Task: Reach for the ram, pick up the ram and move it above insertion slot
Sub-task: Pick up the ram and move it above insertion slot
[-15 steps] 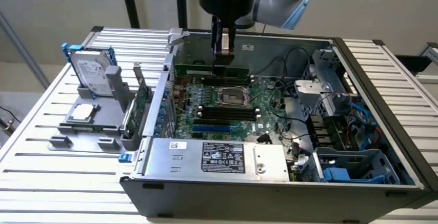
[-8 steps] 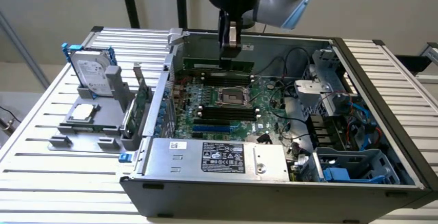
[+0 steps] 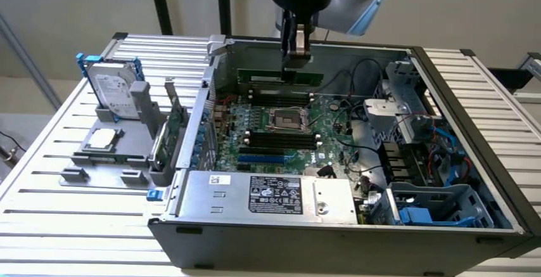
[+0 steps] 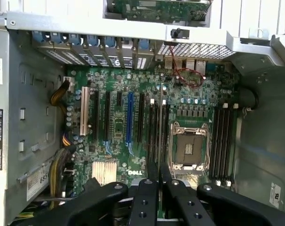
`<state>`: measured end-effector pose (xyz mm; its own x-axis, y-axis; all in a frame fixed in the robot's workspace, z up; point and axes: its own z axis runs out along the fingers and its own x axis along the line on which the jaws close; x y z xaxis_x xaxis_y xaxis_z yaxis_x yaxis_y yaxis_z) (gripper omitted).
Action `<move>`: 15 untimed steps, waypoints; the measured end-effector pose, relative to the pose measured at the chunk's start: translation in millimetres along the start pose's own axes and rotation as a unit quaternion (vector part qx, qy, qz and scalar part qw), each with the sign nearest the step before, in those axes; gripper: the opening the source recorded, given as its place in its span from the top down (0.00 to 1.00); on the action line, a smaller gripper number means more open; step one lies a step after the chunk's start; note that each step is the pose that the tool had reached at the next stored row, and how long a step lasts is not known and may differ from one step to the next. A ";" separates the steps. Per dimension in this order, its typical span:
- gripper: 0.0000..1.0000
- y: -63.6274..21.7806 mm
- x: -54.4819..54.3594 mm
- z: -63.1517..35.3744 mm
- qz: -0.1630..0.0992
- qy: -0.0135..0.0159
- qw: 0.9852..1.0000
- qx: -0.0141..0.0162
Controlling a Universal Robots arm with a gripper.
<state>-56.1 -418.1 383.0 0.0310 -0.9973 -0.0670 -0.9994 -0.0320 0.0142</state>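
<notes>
From the exterior view the gripper (image 3: 295, 61) hangs at top centre, clamped on the ram (image 3: 282, 78) above the open case (image 3: 338, 239), while the wrist view shows black insertion slots (image 4: 223, 141) beside the processor socket (image 4: 189, 148).

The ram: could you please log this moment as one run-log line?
gripper: shut on ram | ram: held edge-down, off the board | place: over insertion slot beside processor socket
</notes>
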 end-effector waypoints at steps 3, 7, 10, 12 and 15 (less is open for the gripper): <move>0.87 -1.0 -1.5 0.8 0.001 0.000 1.000 0.004; 0.87 -2.5 -3.1 1.2 0.011 0.001 1.000 0.005; 0.87 -3.2 -3.8 1.3 0.020 0.001 1.000 0.006; 0.87 -3.2 -3.8 1.3 0.020 0.001 1.000 0.006; 0.87 -3.3 -3.9 1.3 0.020 0.001 1.000 0.006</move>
<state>-53.0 -414.1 381.8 -0.0096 -0.9979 -0.0642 -0.9999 0.0092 0.0051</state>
